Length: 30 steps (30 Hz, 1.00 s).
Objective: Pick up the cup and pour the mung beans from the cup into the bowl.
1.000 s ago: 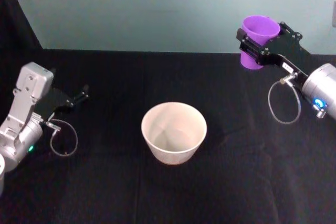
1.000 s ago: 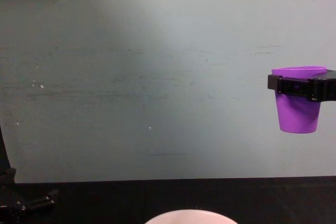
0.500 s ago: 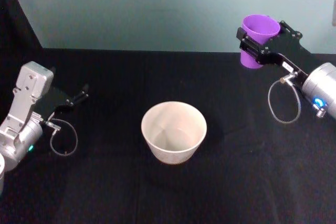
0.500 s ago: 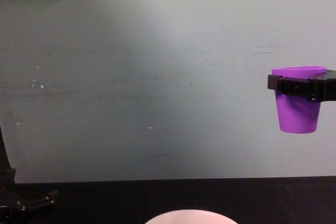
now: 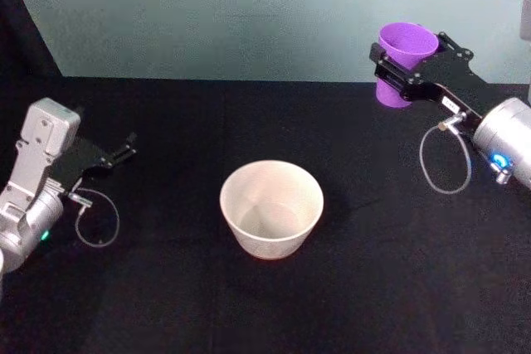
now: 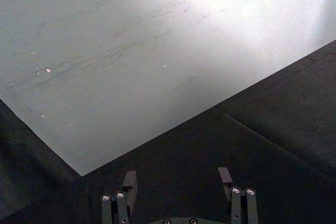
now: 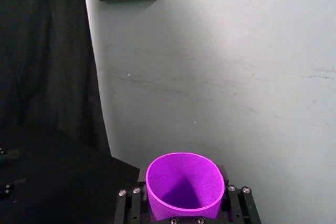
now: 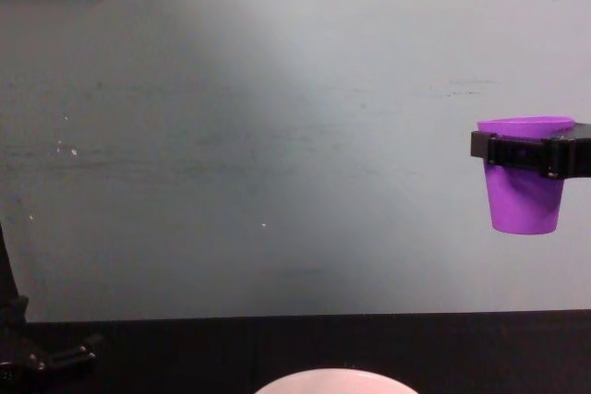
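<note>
Right pincer (image 5: 405, 72) clamped around the upright cup (image 5: 404, 49), raised above the worktop (image 5: 373, 288); bowl (image 5: 271, 205) lies below, toward its left. Left pincer (image 6: 177, 179) spread apart, empty, parked low.

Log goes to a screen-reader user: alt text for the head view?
The right pincer holds the purple cup upright in the air, to the right of and beyond the bowl, which stands in the middle of the black table. The left pincer is open, low at the left.
</note>
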Each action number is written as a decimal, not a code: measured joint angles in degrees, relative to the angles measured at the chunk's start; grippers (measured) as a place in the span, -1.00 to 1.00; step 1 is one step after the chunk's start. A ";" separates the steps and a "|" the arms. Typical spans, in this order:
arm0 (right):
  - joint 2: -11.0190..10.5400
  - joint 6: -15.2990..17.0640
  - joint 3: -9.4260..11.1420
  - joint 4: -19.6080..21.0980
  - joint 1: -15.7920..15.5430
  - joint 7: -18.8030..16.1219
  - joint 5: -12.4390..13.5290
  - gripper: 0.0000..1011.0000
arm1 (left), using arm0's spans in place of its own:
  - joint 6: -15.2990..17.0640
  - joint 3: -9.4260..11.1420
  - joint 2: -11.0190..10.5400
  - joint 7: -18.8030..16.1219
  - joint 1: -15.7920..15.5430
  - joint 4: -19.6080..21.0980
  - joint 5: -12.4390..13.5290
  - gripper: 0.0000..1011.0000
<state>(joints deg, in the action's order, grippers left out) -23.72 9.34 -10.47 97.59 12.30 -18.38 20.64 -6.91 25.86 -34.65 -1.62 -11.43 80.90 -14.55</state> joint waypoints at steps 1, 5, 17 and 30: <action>0.00 0.00 0.00 0.00 0.00 0.00 0.00 0.48 | 0.00 0.00 0.00 0.00 0.00 0.00 0.00 0.98; 0.00 0.00 0.00 0.00 0.00 0.00 0.00 0.48 | 0.00 0.00 0.00 0.00 0.00 0.00 0.00 0.98; 0.00 0.00 0.00 0.00 0.00 0.00 0.00 0.48 | 0.00 0.00 0.00 0.00 0.00 0.00 0.00 0.98; 0.00 0.00 0.00 0.00 0.00 0.01 0.00 0.48 | 0.00 0.00 0.00 0.00 0.00 0.00 0.00 0.98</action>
<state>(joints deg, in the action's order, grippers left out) -23.72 9.34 -10.47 97.59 12.30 -18.37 20.64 -6.91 25.86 -34.65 -1.62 -11.43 80.90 -14.55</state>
